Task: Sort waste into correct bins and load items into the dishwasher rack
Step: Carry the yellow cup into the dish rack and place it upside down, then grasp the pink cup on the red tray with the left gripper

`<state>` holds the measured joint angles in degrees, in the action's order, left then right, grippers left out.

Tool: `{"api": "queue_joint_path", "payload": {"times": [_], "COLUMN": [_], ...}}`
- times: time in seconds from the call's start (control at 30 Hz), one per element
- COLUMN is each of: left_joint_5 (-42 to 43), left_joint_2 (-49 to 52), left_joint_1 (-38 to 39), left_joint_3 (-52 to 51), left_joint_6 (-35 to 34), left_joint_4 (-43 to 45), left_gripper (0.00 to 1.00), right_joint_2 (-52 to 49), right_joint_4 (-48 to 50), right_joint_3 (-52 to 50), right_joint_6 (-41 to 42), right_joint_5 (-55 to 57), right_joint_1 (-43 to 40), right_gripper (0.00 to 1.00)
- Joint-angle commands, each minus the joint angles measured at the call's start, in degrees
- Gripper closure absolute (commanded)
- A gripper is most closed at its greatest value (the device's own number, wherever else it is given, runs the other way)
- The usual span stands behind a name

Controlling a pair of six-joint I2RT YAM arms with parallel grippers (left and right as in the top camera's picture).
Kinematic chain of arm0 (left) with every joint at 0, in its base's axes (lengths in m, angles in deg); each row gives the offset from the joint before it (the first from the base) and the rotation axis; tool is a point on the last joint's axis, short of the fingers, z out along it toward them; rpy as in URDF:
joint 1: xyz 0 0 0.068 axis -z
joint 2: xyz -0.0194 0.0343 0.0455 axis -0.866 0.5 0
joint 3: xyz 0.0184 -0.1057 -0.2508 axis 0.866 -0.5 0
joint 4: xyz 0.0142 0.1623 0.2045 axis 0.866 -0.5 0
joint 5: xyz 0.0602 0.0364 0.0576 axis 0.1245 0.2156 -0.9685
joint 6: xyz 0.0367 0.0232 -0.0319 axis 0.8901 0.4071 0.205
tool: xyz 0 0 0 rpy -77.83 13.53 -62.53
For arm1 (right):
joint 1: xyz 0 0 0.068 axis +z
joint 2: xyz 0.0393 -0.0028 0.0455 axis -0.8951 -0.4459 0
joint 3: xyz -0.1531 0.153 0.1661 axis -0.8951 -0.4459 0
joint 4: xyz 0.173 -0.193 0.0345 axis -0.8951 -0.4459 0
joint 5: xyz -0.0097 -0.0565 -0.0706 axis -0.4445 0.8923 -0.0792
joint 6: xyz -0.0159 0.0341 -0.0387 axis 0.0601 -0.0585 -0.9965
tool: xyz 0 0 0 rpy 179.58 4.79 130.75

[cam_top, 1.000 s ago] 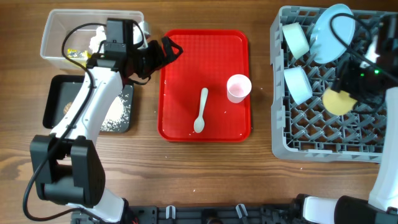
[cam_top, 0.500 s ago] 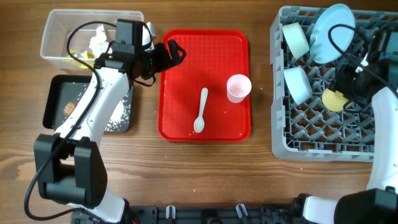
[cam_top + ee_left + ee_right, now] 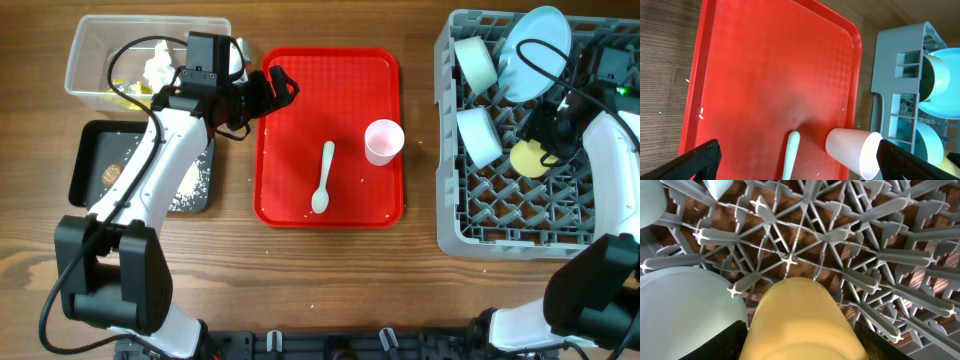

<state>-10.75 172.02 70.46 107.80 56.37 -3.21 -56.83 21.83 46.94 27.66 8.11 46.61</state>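
My right gripper (image 3: 548, 140) is shut on the yellow cup (image 3: 528, 158) and holds it low over the pegs of the grey dishwasher rack (image 3: 500, 230). The cup (image 3: 800, 320) fills the space between my right gripper's (image 3: 802, 342) black fingers. My left gripper (image 3: 280, 85) hangs open and holds nothing over the far left corner of the red tray (image 3: 290, 200). On that tray stand the pink cup (image 3: 384, 140) and the white spoon (image 3: 324, 176). In the left wrist view the spoon (image 3: 791, 155) and the pink cup (image 3: 852, 150) lie between the spread fingers of the left gripper (image 3: 800, 167).
Two light-blue bowls (image 3: 476, 62) (image 3: 480, 135) and the plate (image 3: 530, 40) stand in the rack's far part. The clear tub (image 3: 90, 40) holds wrappers and a tissue (image 3: 158, 65). The black tray (image 3: 85, 150) holds a brown lump (image 3: 111, 173) and rice (image 3: 190, 180).
My left gripper stayed almost still over the red tray's corner. My right wrist turned and lowered the yellow cup and carried it slightly left over the rack.
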Motion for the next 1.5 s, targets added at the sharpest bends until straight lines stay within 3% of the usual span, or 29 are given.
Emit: {"api": "queue_joint_path", "payload": {"times": [0.0, 0.77, 0.87, 0.9, 1.3, 1.47], "left_joint_5": [-0.35, -0.35, -0.35, -0.35, -0.35, -0.35], "left_joint_2": [0.13, 0.13, 0.13, 0.13, 0.13, 0.13], "left_joint_1": [0.31, 0.31, 0.31, 0.31, 0.31, 0.31], "left_joint_3": [0.46, 0.46, 0.46, 0.46, 0.46, 0.46], "left_joint_6": [1.14, 1.14, 1.14, 1.14, 1.14, 1.18], "left_joint_4": [-0.20, -1.18, -1.18, -1.27, -1.27, -1.29], "left_gripper": [0.00, 0.00, 0.00, 0.00, 0.00, 0.00], "right_joint_2": [-1.27, -1.38, -1.38, -1.38, -1.27, 4.09], "right_joint_4": [-1.20, 0.74, 0.70, 0.68, 1.79, -3.72], "right_joint_3": [-0.24, -0.24, -0.24, -0.24, -0.11, 9.88], "right_joint_6": [0.72, 1.99, 1.62, 1.60, -0.04, -4.13], "right_joint_5": [1.66, 6.86, 6.82, 6.56, 2.73, -2.12], "right_joint_1": [-1.31, -3.32, -3.32, -3.32, -3.32, -2.73], "right_gripper": [0.55, 0.60, 0.34, 0.31, 0.20, 0.15]}}
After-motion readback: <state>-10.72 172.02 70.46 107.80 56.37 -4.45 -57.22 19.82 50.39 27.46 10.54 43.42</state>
